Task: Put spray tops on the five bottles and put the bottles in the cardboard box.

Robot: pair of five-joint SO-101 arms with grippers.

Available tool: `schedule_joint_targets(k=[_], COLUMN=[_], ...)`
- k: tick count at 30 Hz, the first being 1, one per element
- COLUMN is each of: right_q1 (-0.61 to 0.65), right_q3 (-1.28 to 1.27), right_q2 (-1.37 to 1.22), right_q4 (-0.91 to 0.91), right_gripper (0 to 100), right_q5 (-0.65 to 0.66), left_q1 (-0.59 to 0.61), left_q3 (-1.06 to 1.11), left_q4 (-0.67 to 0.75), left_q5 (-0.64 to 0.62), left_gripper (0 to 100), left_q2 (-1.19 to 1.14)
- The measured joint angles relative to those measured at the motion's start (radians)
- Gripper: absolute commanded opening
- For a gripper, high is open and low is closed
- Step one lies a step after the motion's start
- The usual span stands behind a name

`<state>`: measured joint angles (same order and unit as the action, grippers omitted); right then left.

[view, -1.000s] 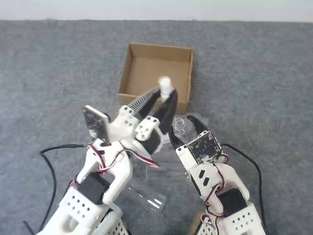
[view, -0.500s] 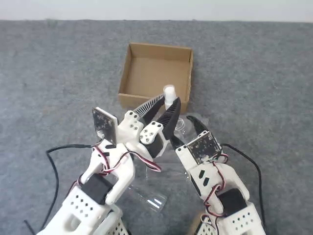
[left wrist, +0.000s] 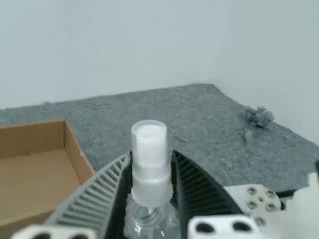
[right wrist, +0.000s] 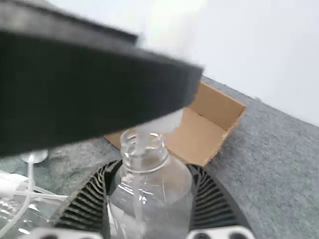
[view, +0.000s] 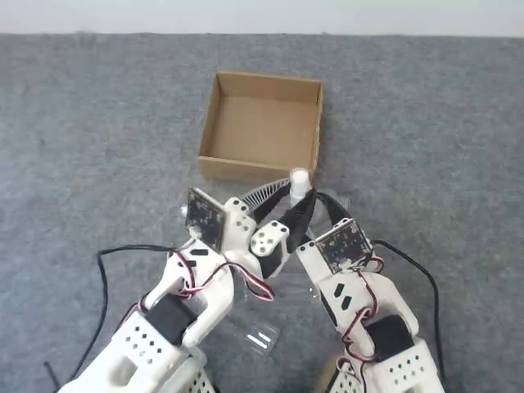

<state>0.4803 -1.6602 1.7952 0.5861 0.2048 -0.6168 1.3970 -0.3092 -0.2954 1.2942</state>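
My left gripper (view: 296, 190) is shut on a white spray top (view: 300, 182), held upright just in front of the cardboard box (view: 260, 123). In the left wrist view the spray top (left wrist: 148, 164) stands between the ribbed fingers (left wrist: 197, 184), directly over a clear bottle's neck (left wrist: 149, 221). My right gripper (right wrist: 152, 169) is shut on that clear bottle (right wrist: 149, 191), upright, mouth open. The top's thin dip tube (right wrist: 141, 147) reaches into the neck. The left arm's black finger (right wrist: 89, 89) crosses the right wrist view above the bottle. The box (right wrist: 209, 119) lies just beyond.
Another clear bottle lies on the grey carpet between the two arm bases. A loose spray tube and bottle (right wrist: 22, 186) lie beside the right gripper. A black cable (view: 98, 274) loops at the left arm's side, another (view: 417, 274) at the right arm's.
The left gripper has carried the spray top from over the box's near wall toward the right arm and lower, so it now stands over the held bottle. The right arm kept still.
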Motion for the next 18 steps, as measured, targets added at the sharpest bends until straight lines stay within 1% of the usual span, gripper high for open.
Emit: schedule_joint_targets(k=[3,14,18], right_q1=[-0.009,-0.009,-0.009], right_q3=[0.0,0.0,0.0], right_q2=[0.0,0.0,0.0], right_q4=[0.0,0.0,0.0], right_gripper=[0.7,0.7,0.7], right_q5=[-0.017,-0.029,-0.029], left_q1=[-0.008,-0.003,-0.003], left_q3=[0.0,0.0,0.0], left_q4=[-0.021,-0.023,-0.023], left_q5=[0.0,0.0,0.002], left_gripper=[15,14,9], left_q2=[0.0,0.0,0.0])
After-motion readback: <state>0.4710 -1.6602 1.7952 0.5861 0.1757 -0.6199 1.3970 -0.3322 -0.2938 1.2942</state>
